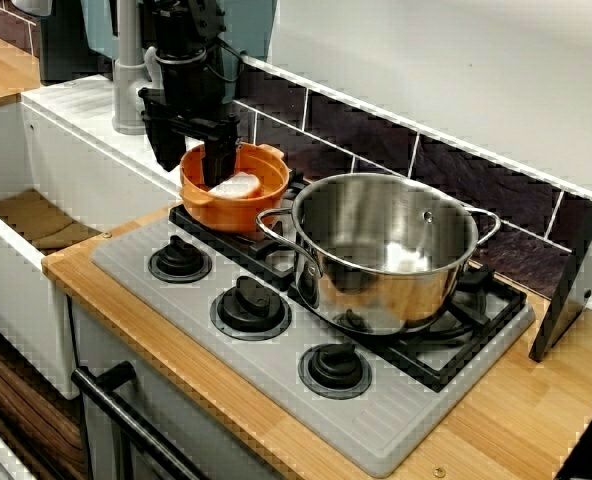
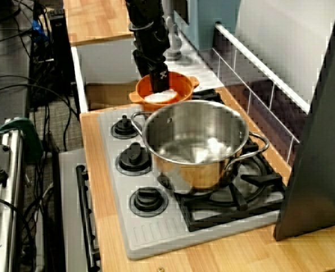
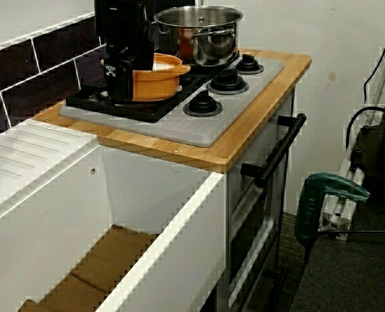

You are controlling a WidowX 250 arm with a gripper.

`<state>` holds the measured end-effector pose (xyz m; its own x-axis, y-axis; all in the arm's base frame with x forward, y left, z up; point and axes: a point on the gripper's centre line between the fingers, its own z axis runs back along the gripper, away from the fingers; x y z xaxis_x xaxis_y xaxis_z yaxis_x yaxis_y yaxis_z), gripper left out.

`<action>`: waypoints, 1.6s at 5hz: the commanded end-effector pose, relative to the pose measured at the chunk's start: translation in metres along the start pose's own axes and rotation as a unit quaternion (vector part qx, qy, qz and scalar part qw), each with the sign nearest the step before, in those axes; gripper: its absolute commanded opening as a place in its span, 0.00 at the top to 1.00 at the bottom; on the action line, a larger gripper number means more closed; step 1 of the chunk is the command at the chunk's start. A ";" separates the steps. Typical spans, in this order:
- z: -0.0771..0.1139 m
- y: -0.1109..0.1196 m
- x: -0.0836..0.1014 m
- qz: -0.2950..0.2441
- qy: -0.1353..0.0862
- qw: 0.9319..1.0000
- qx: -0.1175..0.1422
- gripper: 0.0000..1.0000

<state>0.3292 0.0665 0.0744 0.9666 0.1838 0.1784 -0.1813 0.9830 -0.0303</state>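
Observation:
An orange pot (image 1: 226,210) (image 2: 181,85) (image 3: 155,83) stands on the stove's back-left burner with a white object (image 1: 238,186) (image 2: 162,96) lying in it. My black gripper (image 1: 190,160) (image 2: 151,76) (image 3: 118,77) hangs down over the pot's left rim. It is open: one finger is outside the wall and the other (image 1: 219,165) dips inside beside the white object. Nothing is held. A steel pot (image 1: 386,275) (image 2: 196,167) (image 3: 205,39) with two handles sits on the neighbouring burner, close to the orange pot.
Three black knobs (image 1: 250,306) line the grey stove top's front. A white sink (image 3: 114,214) and a grey faucet (image 1: 128,70) lie to the left. A dark slanted panel (image 1: 576,270) leans at the right on the wooden counter (image 1: 506,420). A green clamp (image 3: 326,195) is on a metal stand beside the stove.

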 end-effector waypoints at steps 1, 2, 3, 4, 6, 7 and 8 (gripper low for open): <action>0.000 0.000 0.000 0.000 0.000 1.000 0.000 1.00; 0.005 -0.010 -0.003 0.004 -0.008 1.000 -0.003 1.00; 0.009 -0.017 -0.006 -0.003 -0.022 1.000 0.004 1.00; 0.011 -0.015 -0.006 0.004 -0.019 1.000 0.008 1.00; 0.062 -0.019 0.011 0.035 -0.021 0.999 -0.014 1.00; 0.102 -0.029 0.021 0.059 -0.035 0.997 -0.023 1.00; 0.116 -0.048 0.018 0.049 -0.053 0.997 -0.020 1.00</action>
<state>0.3346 0.0196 0.1685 0.9392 0.2762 0.2042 -0.2650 0.9608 -0.0810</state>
